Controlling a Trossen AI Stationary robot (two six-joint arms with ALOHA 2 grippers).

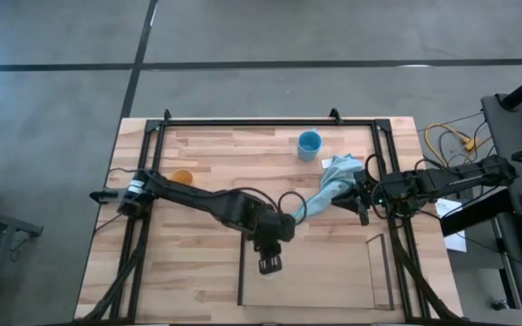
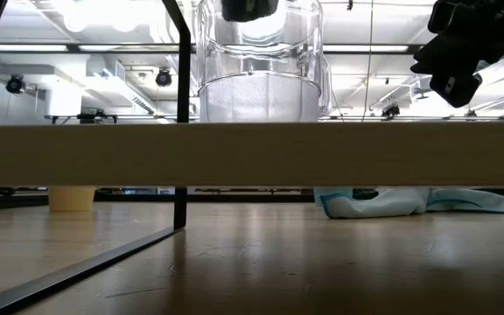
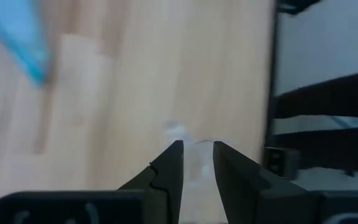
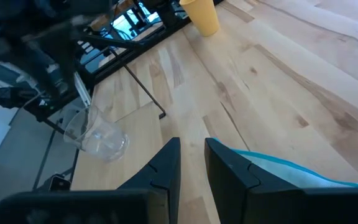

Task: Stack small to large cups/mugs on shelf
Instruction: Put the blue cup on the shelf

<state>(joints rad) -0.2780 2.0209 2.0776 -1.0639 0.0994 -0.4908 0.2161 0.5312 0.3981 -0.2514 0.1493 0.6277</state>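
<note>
Left gripper (image 1: 269,263) moving away from empty clear cup (image 4: 97,132); right gripper (image 4: 191,163) fingers nearly together on cloth (image 1: 333,178).

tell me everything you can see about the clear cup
The clear cup is see-through, glass or plastic by its look, with straight ribbed walls and a thick base. It looks empty. The low view shows it upright on the wooden shelf board, the left claw above its rim. In the right wrist view the cup appears tilted, below the left arm's claw beside the shelf's thin dark rod. The left claw's fingers are clear of its wall.
</note>
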